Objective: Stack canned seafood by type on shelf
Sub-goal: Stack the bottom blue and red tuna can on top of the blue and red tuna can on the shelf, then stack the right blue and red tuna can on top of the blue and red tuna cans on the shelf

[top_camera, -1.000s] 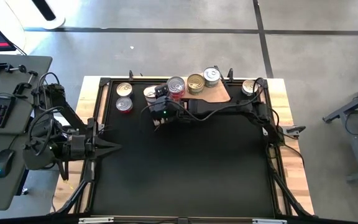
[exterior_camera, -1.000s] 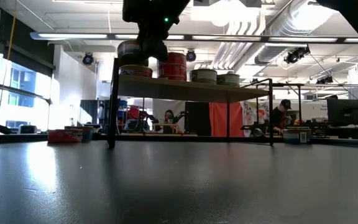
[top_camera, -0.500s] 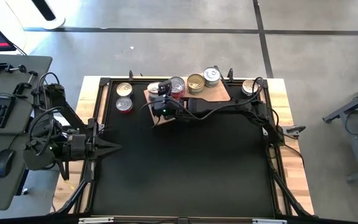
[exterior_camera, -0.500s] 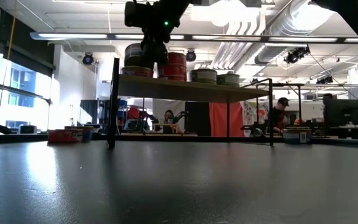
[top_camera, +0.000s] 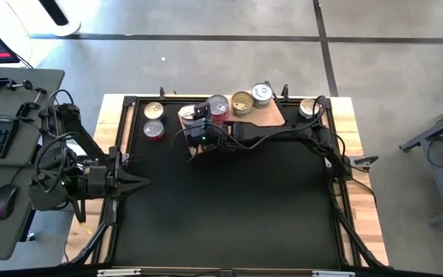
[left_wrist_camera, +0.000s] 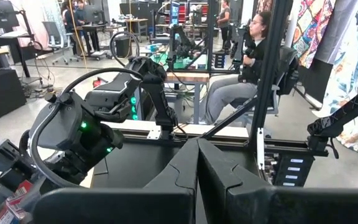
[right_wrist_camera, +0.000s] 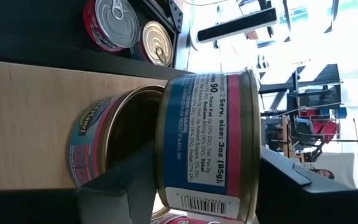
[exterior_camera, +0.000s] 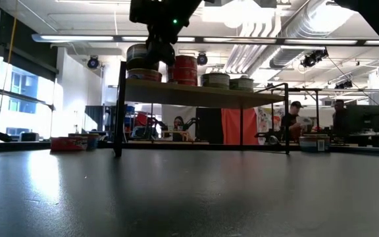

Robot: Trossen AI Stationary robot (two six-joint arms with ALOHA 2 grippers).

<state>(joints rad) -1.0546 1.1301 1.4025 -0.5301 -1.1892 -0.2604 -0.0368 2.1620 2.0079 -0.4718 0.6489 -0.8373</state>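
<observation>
The right gripper (right_wrist_camera: pixel 197 186) is over the left end of the shelf (top_camera: pixel 271 115), its fingers (right_wrist_camera: pixel 129 180) clamped on a blue-and-red can (right_wrist_camera: pixel 207 130). That can hangs just above another can (right_wrist_camera: pixel 98 146) standing on the shelf; whether the two touch cannot be told. In the low view the held can (exterior_camera: pixel 139 56) sits over its partner, with a stack of two red cans (exterior_camera: pixel 183 69) and two single cans further along the shelf. Two more cans (top_camera: pixel 154 120) lie on the bench beyond the shelf's left end, one off its right end.

This looks like the stacking step. Next the can likely needs centring, lowering flush, then release.

The left gripper (left_wrist_camera: pixel 197 180) waits, fingers closed, well away from the shelf at the bench's left edge.
</observation>
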